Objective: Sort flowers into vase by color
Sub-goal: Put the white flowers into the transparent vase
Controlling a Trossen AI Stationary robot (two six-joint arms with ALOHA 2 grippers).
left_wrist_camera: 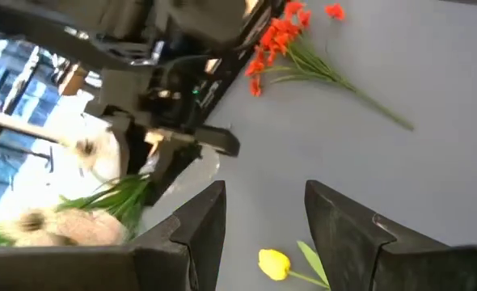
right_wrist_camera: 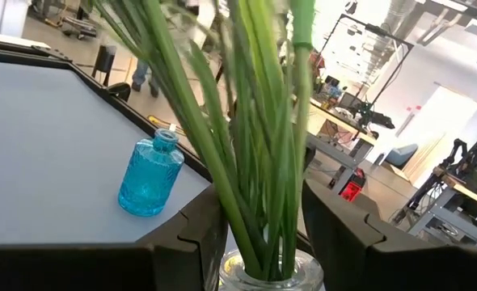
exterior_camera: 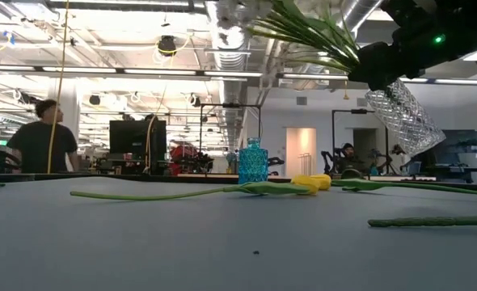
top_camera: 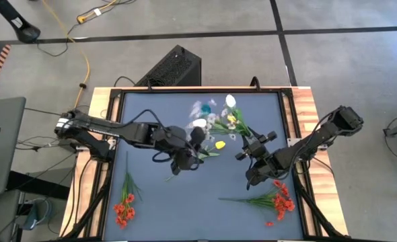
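My right gripper (top_camera: 254, 146) is shut on a clear cut-glass vase (exterior_camera: 404, 117) that is raised over the table's right half. White tulips and pale sprays (top_camera: 231, 121) stick out of its mouth on green stems (right_wrist_camera: 259, 162). My left gripper (left_wrist_camera: 263, 218) is open and hovers at the table's middle. A yellow tulip (left_wrist_camera: 275, 263) lies flat on the table just below it, also seen in the low view (exterior_camera: 311, 183). A small blue glass bottle (right_wrist_camera: 151, 182) stands upright near the far edge. Two red flower bunches lie on the table, one near left (top_camera: 124, 208) and one near right (top_camera: 279, 200). My right gripper holds the clear vase at its neck, just under the rim (right_wrist_camera: 267, 275), pinched with one finger (right_wrist_camera: 194, 234) on each side. The vase is lifted clear of the table and tilted, base (exterior_camera: 420, 137) pointing down and stems slanting up out of the mouth.
The red bunch near the right edge (left_wrist_camera: 283, 36) lies under my right arm. Long green stems (exterior_camera: 166, 194) stretch flat across the table's middle. Black rails frame the table (top_camera: 306, 114). People stand in the room beyond the far edge (exterior_camera: 40, 133).
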